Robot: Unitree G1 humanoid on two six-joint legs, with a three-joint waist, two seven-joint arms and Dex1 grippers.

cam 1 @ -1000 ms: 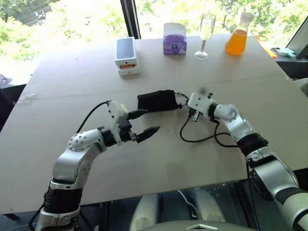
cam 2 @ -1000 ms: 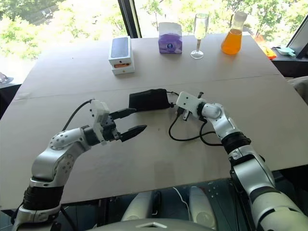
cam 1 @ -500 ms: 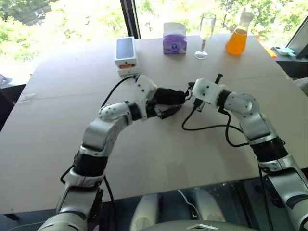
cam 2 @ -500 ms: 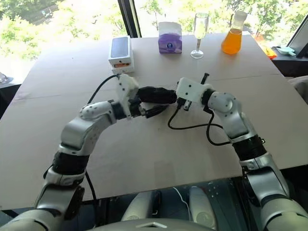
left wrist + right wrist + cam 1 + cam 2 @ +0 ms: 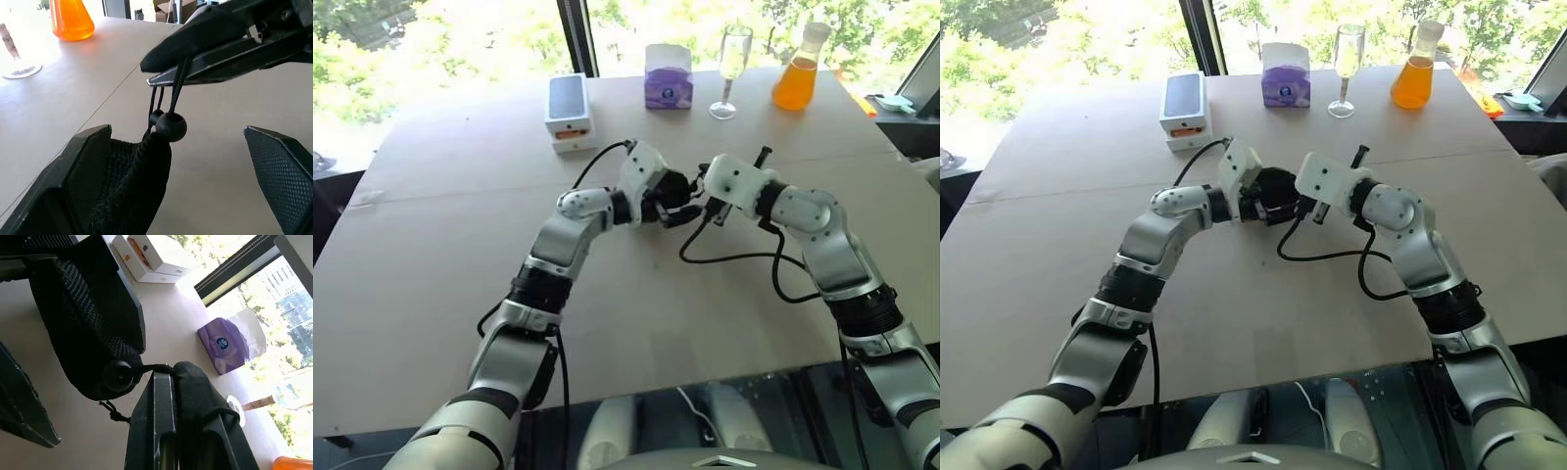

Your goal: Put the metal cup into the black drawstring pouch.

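Soft black mesh drawstring pouch (image 5: 129,186) hangs limp off its cord; right gripper (image 5: 168,73) pinches that cord, left gripper (image 5: 181,176) gapes around the fabric; grab the rim.

Strong daylight pours in through the windows (image 5: 460,39) behind the far edge of the table (image 5: 431,284), washing the trees outside almost white. The pale tabletop is evenly bright, with soft shadows falling toward the near edge. The wine glass (image 5: 732,70) and the orange flask (image 5: 798,73) glow, backlit. In the left wrist view the far corner flares white, and the near black pouch (image 5: 132,191) is slightly soft.
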